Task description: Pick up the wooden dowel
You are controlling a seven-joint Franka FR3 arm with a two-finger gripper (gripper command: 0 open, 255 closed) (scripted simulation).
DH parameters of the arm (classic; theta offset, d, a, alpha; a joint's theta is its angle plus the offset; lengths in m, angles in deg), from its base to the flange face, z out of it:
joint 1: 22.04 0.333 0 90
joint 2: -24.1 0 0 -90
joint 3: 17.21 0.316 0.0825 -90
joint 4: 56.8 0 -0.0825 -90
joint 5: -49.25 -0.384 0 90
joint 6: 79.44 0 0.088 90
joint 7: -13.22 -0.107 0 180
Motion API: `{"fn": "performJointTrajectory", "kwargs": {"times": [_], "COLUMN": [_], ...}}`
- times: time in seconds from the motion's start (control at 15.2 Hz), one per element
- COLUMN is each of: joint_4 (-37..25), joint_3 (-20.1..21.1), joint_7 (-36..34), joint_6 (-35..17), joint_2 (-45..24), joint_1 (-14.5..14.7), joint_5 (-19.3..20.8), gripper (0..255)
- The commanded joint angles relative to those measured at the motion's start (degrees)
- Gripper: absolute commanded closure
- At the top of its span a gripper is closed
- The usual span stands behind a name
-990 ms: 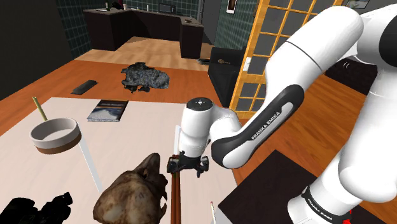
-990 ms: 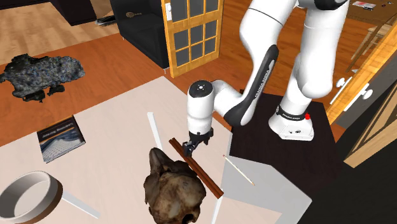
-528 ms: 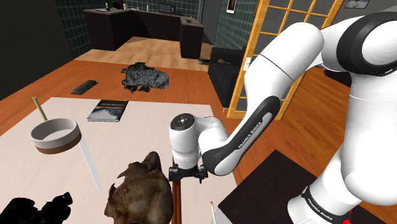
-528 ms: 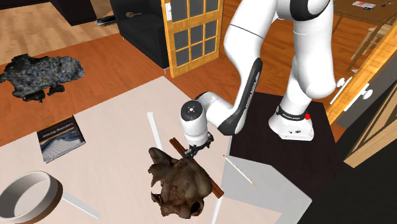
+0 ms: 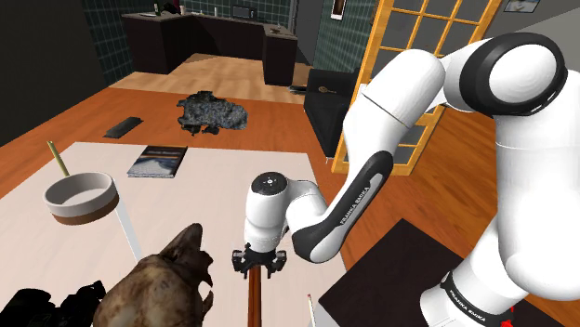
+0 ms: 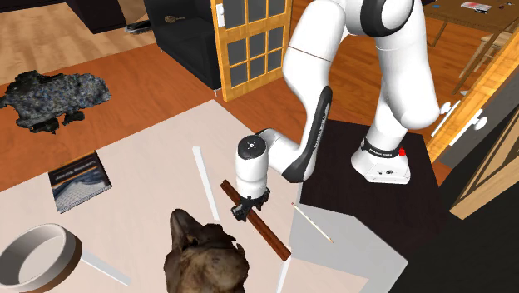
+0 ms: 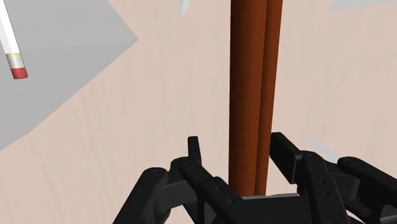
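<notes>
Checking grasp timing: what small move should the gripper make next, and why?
Probably close the fingers. In the wrist view the open gripper straddles the reddish-brown dowel, with a gap showing on one side, so it isn't held yet.

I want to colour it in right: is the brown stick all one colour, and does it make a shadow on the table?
In the wrist view the dowel shows two tones, a wide darker band and a narrow lighter strip, with no shadow beside it on the pale table. In the second exterior view it looks one dark reddish brown, again with no plain shadow.
</notes>
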Motion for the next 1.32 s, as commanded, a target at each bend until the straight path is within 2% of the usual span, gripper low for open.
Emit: {"fn": "performJointTrajectory", "kwargs": {"times": [0.0, 0.4, 1.25], "joint_4": [-0.06, -0.45, 1.71], "joint_3": [-0.09, -0.23, 8.19], "joint_7": [-0.04, -0.06, 6.99], "joint_6": [-0.34, -0.27, 6.33], "joint_2": [-0.29, -0.63, 8.90], "joint_1": [0.04, 0.16, -6.35], "joint_5": [0.07, 0.19, -9.62], "gripper": [255, 255, 255]}}
